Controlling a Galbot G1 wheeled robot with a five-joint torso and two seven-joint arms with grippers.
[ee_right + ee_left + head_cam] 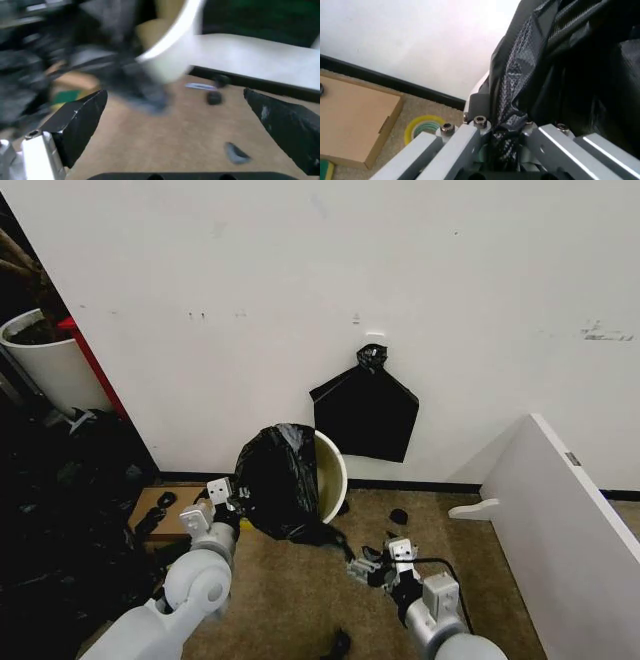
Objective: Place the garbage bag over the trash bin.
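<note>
From the head cam I see the garbage bag draped over the left half of the trash bin, which stands on the carpet by the wall. L wrist cam adds what that misses: left gripper pinched shut on bag film. R wrist cam: right gripper wide open, holding nothing, just short of the bin.

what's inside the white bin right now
The round white plastic trash bin shows a bare pale inner wall; the glossy black garbage bag drapes its left side, hiding the rest.
</note>
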